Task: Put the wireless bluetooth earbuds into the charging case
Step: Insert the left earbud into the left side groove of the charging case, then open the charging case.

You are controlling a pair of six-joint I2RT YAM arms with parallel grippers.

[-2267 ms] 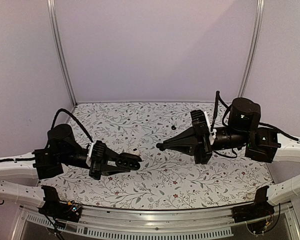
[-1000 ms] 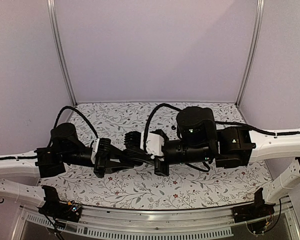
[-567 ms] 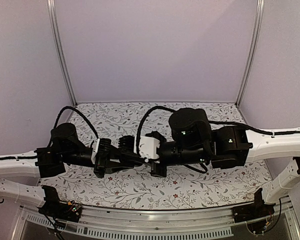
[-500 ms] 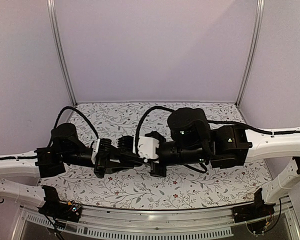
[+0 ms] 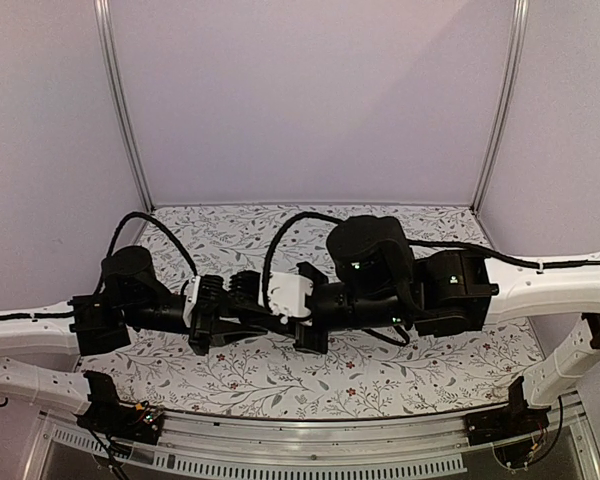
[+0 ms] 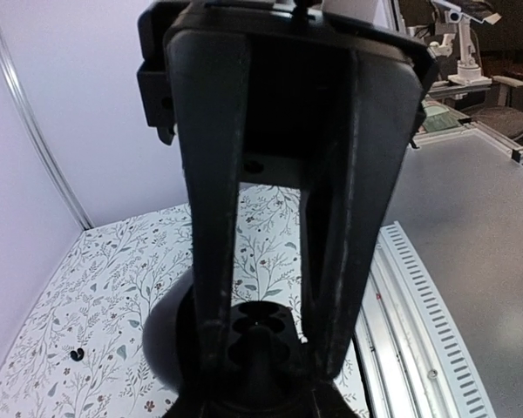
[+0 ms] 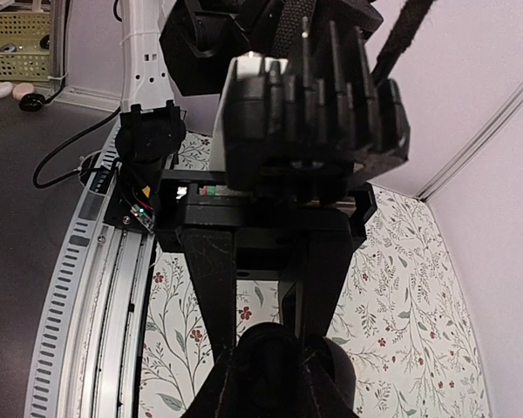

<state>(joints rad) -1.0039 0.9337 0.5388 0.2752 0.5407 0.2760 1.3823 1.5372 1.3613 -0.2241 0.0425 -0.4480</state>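
1 charging case (image 6: 260, 324), hollows up, is clamped between the 2 fingers of the left gripper (image 6: 270, 344). 1 earbud (image 6: 77, 354) lies well apart on the floral surface (image 6: 105, 287). The right gripper (image 7: 270, 348) is close against the left one; its fingers are apart.

Your counter (image 5: 410, 365) wears a smooth, matt sheet printed with leaves and small flowers. Along its near edge runs a slotted rail (image 5: 310, 432) of brushed, dull-silver metal. Your left claw (image 6: 270, 344) has matt black plastic fingers (image 6: 213, 218), faintly scuffed. The charging case (image 6: 167, 341) is smooth black plastic with a soft sheen. The walls (image 5: 310, 100) look matt lilac.
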